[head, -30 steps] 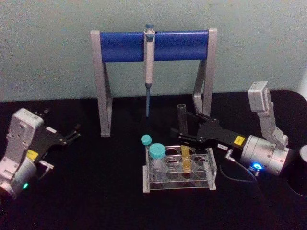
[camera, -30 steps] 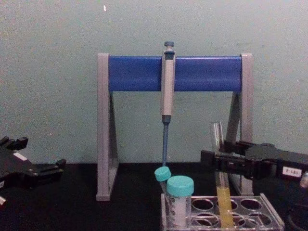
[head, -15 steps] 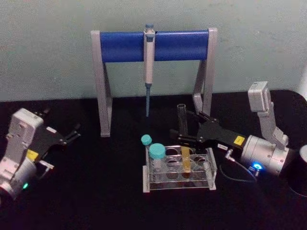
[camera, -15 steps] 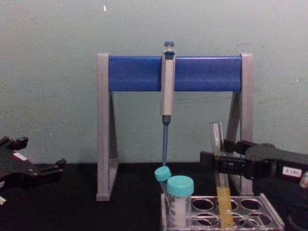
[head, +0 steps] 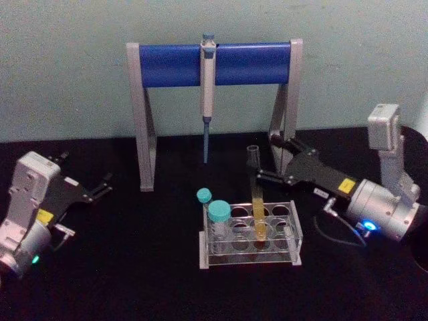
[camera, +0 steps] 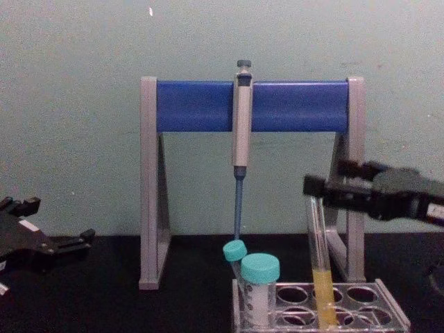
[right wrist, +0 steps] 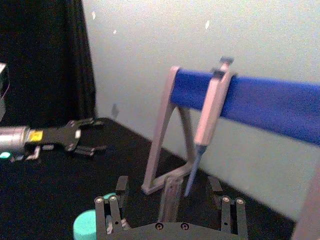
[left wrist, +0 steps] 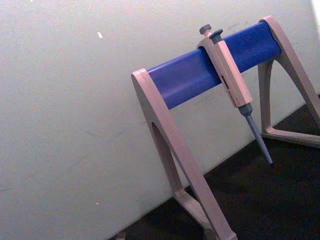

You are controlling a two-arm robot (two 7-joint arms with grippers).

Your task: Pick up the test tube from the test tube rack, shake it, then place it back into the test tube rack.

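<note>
One test tube (head: 256,200) stands in the test tube rack (head: 249,234), its yellow liquid filling the lower part and its open top rising well above the rack's plate. In the chest view the tube (camera: 320,263) leans slightly, its foot down in a hole of the rack (camera: 326,305). The right gripper (head: 262,167) reaches in from the right at the level of the tube's upper end, its fingers set apart on either side of the glass — from the right wrist view the tube (right wrist: 169,200) rises in the gap between the two fingers (right wrist: 111,212), with space showing on both sides, so nothing is clamped. In the chest view the same gripper (camera: 320,189) sits at the tube's rim.

Two shorter teal-capped tubes stand at the rack's left end: a larger one (head: 219,221) in front and a smaller one (head: 204,198) behind it. The remaining holes of the rack hold nothing.

Behind the rack stands one blue-and-grey pipette stand (head: 214,64) with a single pipette (head: 207,93) hanging from its bar, tip pointing down.

The left gripper (head: 100,187) rests well apart at the left of the black table (head: 134,267), fingers spread open and holding nothing.
</note>
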